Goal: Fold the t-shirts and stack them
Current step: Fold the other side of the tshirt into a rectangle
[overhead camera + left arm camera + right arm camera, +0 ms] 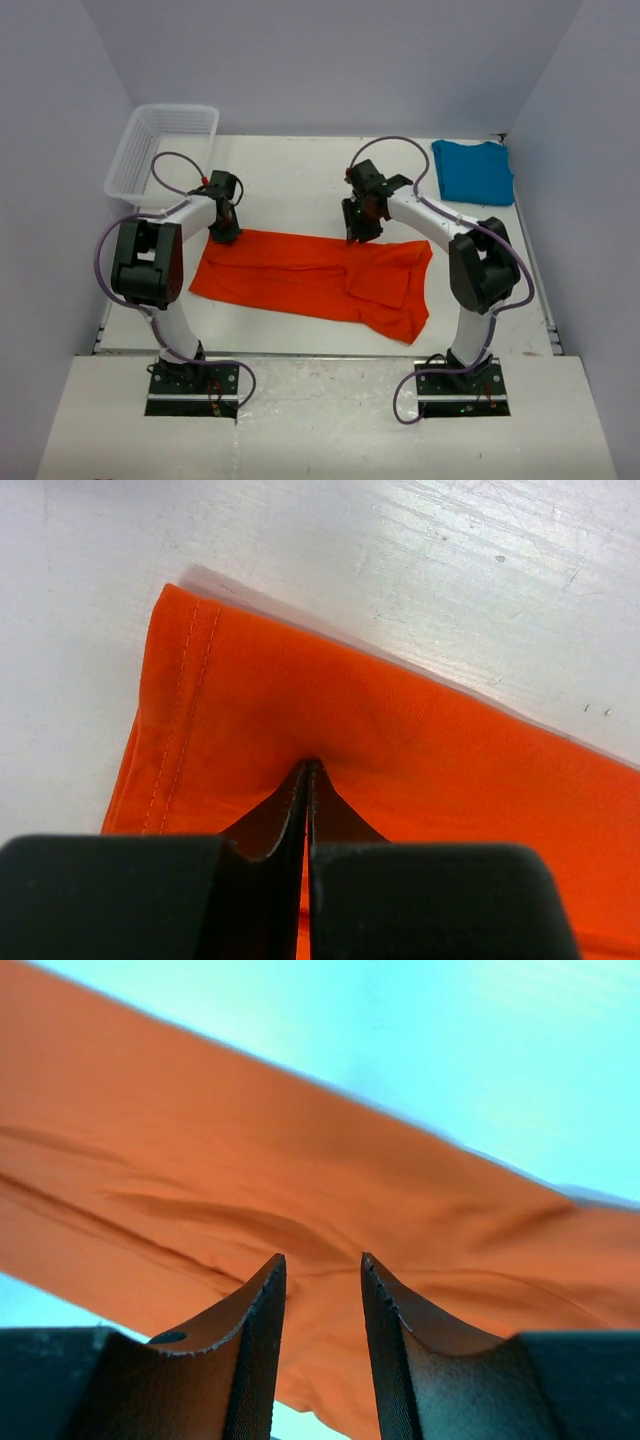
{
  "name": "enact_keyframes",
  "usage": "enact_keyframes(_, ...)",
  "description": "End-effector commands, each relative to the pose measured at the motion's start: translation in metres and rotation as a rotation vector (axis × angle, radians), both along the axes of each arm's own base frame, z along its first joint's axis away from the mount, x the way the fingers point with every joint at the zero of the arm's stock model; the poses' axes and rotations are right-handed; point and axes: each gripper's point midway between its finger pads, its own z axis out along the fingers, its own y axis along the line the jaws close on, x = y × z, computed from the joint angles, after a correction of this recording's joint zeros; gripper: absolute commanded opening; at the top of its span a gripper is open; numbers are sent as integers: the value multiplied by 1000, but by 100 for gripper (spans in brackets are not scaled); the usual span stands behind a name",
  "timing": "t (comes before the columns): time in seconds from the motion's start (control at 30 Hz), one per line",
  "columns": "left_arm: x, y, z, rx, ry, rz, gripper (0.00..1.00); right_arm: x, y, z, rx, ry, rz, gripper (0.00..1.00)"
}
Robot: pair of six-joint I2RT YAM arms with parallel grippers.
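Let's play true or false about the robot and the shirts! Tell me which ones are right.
1. The orange t-shirt lies spread on the table. True.
2. The blue t-shirt is inside the basket. False: it lies on the table's far right corner.
3. The left gripper is shut on the orange t-shirt. True.
4. The right gripper squeezes the blue t-shirt. False: its jaws stand apart over the orange t-shirt.
5. The two shirts are stacked. False: they lie apart.
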Motion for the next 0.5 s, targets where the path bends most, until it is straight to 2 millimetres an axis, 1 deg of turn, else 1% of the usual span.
enact_keyframes(0.0, -10, 10, -1, 26, 23, 30, 0, 0, -29, 19, -35, -53, -78, 38)
enact_keyframes(0.03, -9, 8, 1, 13, 19, 26, 0, -2, -44, 13, -58, -31, -113, 38)
enact_keyframes(0.1, -7, 4, 9, -10, -6, 19, 0, -6, -59, 10, -61, -19, -143, 38)
enact_keyframes(0.2, -1, -4, 25, -37, -53, -9, 0, -3, -72, 5, -69, -10, -183, 38)
enact_keyframes(0.27, 3, -9, 37, -53, -79, -26, 0, -1, -77, 3, -68, 3, -218, 38)
enact_keyframes(0.33, 7, -16, 47, -76, -98, -52, 0, 4, -91, 2, -78, 3, -279, 38)
enact_keyframes(0.37, 9, -19, 52, -84, -113, -64, 0, 5, -94, 3, -65, 11, -302, 37)
enact_keyframes(0.4, 10, -21, 55, -88, -120, -78, 0, 6, -99, 3, -60, 3, -318, 37)
enact_keyframes(0.43, 13, -25, 60, -96, -132, -86, 0, 7, -100, 4, -56, 3, -328, 37)
enact_keyframes(0.47, 14, -28, 61, -102, -134, -94, 0, 7, -102, 3, -56, 6, -340, 36)
